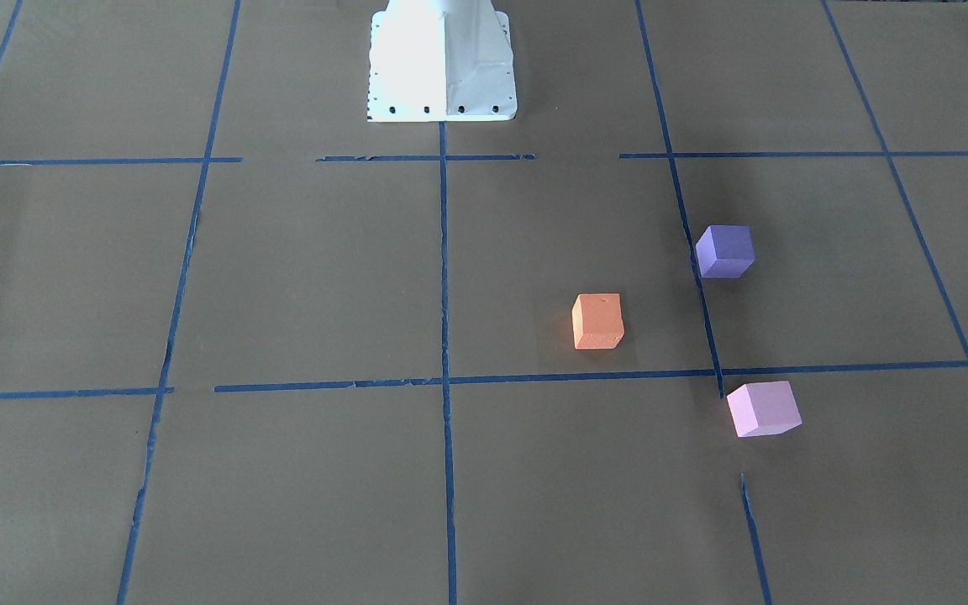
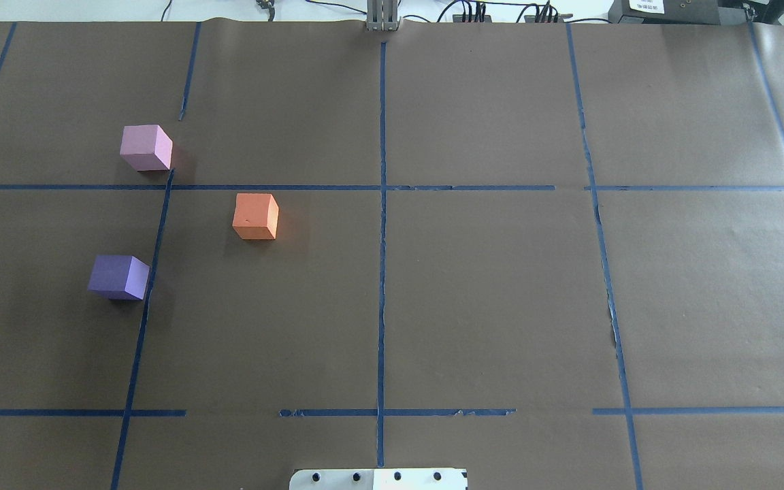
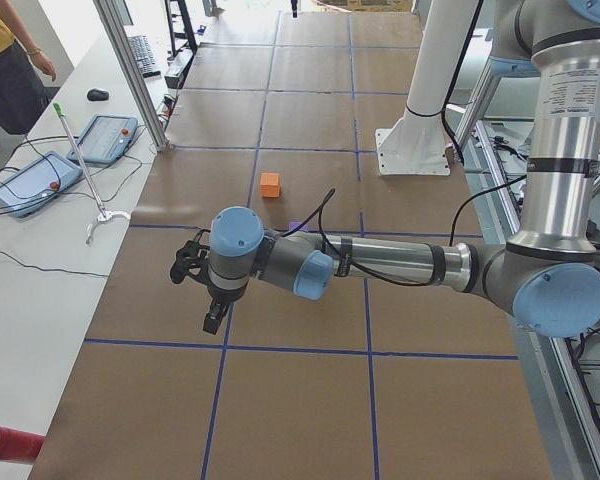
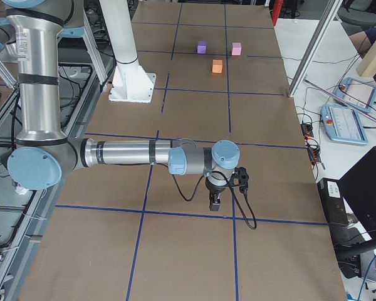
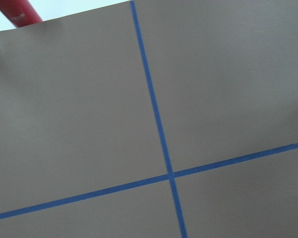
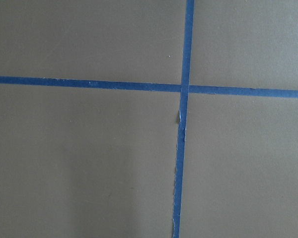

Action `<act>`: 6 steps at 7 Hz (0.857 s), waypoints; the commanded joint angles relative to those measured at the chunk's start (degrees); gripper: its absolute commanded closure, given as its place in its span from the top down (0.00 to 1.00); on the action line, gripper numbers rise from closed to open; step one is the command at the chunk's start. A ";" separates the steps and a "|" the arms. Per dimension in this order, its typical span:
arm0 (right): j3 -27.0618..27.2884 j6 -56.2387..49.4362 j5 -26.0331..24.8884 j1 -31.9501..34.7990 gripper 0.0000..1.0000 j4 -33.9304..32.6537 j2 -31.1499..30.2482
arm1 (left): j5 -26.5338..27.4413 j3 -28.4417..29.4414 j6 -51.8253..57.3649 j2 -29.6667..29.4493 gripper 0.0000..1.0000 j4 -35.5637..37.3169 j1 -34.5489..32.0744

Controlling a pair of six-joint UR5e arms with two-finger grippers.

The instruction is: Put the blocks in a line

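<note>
Three blocks lie apart on the brown table on my left side. The orange block point(image 2: 255, 216) point(image 1: 597, 321) is nearest the middle. The violet-purple block point(image 2: 118, 277) point(image 1: 724, 250) lies closer to my base. The pale pink-lilac block point(image 2: 146, 148) point(image 1: 763, 408) lies farthest out. They form a triangle. My left gripper point(image 3: 212, 320) hangs over the table end in the exterior left view, away from the blocks. My right gripper point(image 4: 214, 202) hangs over the other table end, far from the blocks point(image 4: 217, 66). I cannot tell whether either is open. Both wrist views show table and tape, the left one also a red object past the table edge.
Blue tape lines point(image 2: 382, 238) split the brown paper into squares. The white robot pedestal point(image 1: 442, 63) stands at the table's near edge. An operator point(image 3: 5, 70) and a control pendant point(image 3: 35, 180) are on the side bench. A red object point(image 3: 10, 443) lies at the left end.
</note>
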 commanded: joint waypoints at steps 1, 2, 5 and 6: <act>0.00 0.00 0.00 0.00 1.00 0.04 0.00 | 0.61 -3.45 -16.69 -1.94 1.00 -6.47 12.04; 0.00 0.00 0.00 0.00 1.00 0.04 0.00 | 1.22 -5.56 -22.76 -5.35 1.00 -6.40 17.58; 0.00 0.00 0.00 0.00 1.00 0.04 0.00 | 14.20 -5.84 -38.18 -24.47 1.00 9.60 35.51; 0.00 0.00 0.00 0.00 1.00 0.04 0.00 | 16.85 -5.32 -44.38 -28.20 1.00 11.34 41.66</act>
